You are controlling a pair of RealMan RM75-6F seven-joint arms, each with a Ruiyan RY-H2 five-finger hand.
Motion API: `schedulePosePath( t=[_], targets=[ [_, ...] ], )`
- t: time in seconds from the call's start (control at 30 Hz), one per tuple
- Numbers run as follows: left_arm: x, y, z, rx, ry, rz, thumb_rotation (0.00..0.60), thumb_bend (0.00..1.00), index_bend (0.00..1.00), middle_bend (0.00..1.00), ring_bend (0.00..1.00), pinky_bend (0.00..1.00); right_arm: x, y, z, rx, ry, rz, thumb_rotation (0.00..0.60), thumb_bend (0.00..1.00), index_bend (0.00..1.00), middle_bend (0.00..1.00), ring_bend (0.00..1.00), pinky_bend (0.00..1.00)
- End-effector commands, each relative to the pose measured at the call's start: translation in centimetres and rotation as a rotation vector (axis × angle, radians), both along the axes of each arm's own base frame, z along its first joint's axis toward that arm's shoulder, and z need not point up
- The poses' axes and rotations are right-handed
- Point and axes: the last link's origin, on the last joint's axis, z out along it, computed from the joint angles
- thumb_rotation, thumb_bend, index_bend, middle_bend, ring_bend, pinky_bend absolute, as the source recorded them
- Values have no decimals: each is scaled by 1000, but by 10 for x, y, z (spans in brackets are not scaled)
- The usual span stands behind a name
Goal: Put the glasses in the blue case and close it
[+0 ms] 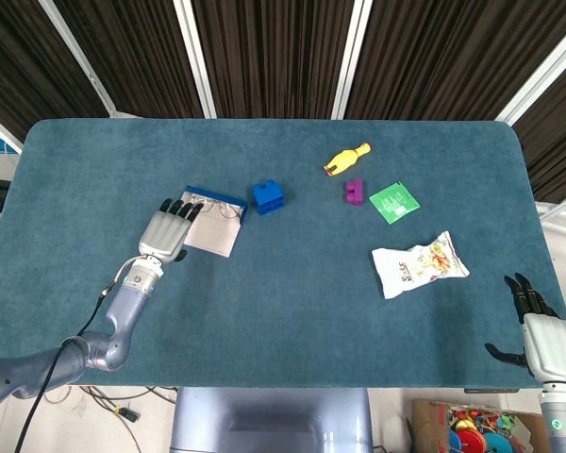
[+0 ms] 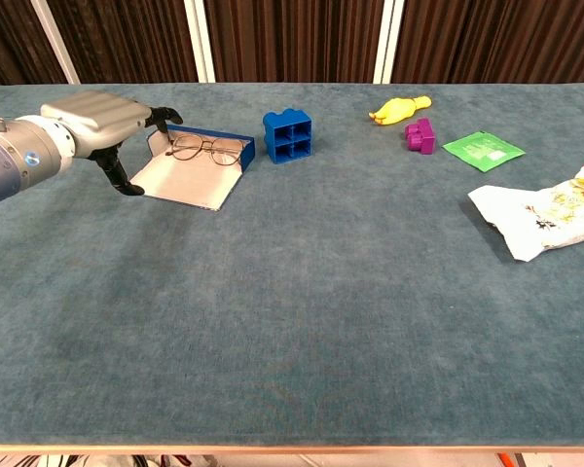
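Observation:
The blue case point(image 2: 232, 148) lies open at the table's left, its pale lid point(image 2: 187, 181) flat toward me. The wire-rimmed glasses point(image 2: 206, 150) rest inside the blue half, lenses up; in the head view the glasses point(image 1: 218, 209) and the case point(image 1: 210, 230) show the same. My left hand point(image 2: 99, 115) hovers at the case's left end, fingers spread and holding nothing, and I cannot tell whether the fingertips point(image 1: 181, 206) touch it. In the head view only, my right hand point(image 1: 540, 332) is open off the table's front right corner.
A blue block point(image 2: 287, 134) stands just right of the case. Farther right lie a yellow toy point(image 2: 401, 107), a purple block point(image 2: 420, 135), a green packet point(image 2: 483, 149) and a white snack bag point(image 2: 550, 219).

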Motion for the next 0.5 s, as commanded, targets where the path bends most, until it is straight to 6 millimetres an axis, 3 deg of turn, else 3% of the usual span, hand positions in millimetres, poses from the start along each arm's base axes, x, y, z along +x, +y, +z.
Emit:
schedulePosePath(
  t=[0.03, 0.33, 0.5],
  targets=[
    [-2, 2, -8, -15, 3, 3, 600, 190, 90, 162, 100, 131, 0, 0, 0, 0, -1, 1, 600, 207, 20, 0, 162, 317],
    [-6, 7, -21, -37, 21, 9, 600, 196, 120, 163, 100, 131, 0, 0, 0, 0, -1, 0, 600, 206, 20, 0, 162, 317],
    [-3, 7, -26, -40, 13, 5, 600, 246, 133, 163, 100, 131, 0, 0, 0, 0, -1, 2, 600, 207, 20, 0, 162, 317]
  ],
)
